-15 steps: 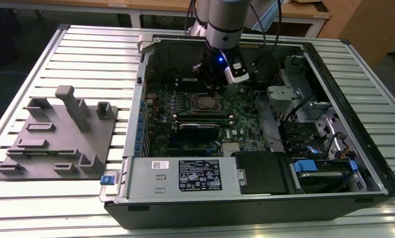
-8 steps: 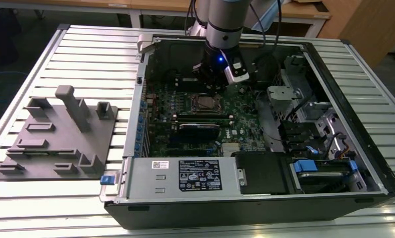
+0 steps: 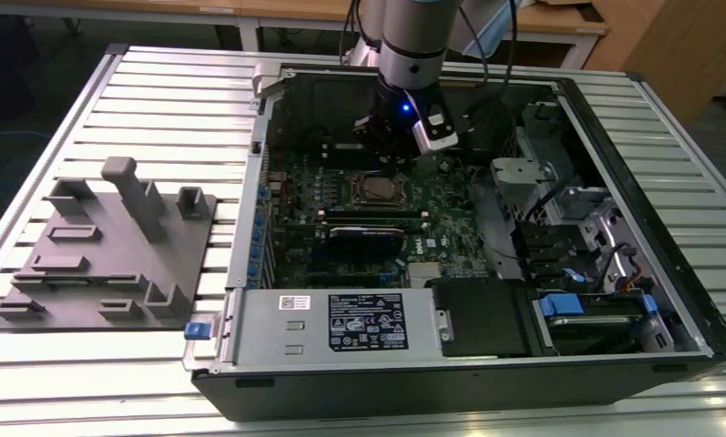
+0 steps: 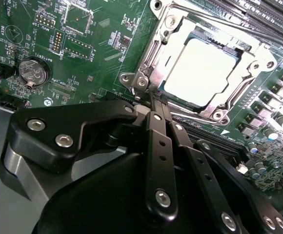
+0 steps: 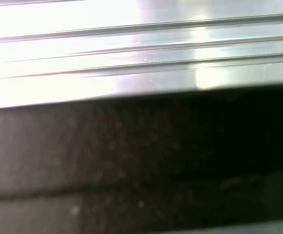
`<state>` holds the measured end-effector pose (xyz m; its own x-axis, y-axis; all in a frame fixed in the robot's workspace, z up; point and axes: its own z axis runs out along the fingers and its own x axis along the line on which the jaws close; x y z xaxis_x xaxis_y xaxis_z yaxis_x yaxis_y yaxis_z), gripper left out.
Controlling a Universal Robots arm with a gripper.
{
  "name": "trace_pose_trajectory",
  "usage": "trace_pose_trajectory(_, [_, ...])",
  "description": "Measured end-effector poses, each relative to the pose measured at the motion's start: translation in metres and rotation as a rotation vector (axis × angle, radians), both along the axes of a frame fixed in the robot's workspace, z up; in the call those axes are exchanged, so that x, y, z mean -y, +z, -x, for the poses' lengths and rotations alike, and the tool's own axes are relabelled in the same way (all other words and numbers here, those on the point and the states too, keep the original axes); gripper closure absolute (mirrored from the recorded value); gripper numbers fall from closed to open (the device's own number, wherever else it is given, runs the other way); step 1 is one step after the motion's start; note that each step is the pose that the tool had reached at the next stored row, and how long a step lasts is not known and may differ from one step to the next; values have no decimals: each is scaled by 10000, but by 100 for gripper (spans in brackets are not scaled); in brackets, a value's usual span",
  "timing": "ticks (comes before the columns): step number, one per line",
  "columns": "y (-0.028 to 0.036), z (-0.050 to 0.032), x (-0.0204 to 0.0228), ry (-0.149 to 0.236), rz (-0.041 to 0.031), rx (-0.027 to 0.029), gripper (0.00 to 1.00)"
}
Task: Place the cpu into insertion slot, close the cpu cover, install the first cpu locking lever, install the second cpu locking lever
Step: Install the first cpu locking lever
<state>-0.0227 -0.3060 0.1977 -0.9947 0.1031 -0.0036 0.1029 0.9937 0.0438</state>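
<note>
A grey moulded fixture tray [image 3: 107,246] lies to the exterior view's left of the open computer case [image 3: 460,391] on a slatted aluminium table [image 3: 83,364]. Inside the case, the gripper [image 4: 155,105], its fingers [image 4: 158,146] pinched together, meets a corner of the cpu cover [image 4: 178,27], which is closed over the seated cpu [image 4: 205,68]. Wooden desks [image 3: 557,27] stand behind the case.
</note>
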Motion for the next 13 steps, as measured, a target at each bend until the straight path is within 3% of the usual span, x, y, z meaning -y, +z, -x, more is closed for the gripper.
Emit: trace_pose_trajectory(13, [30,0,-3,0,29,1,89])
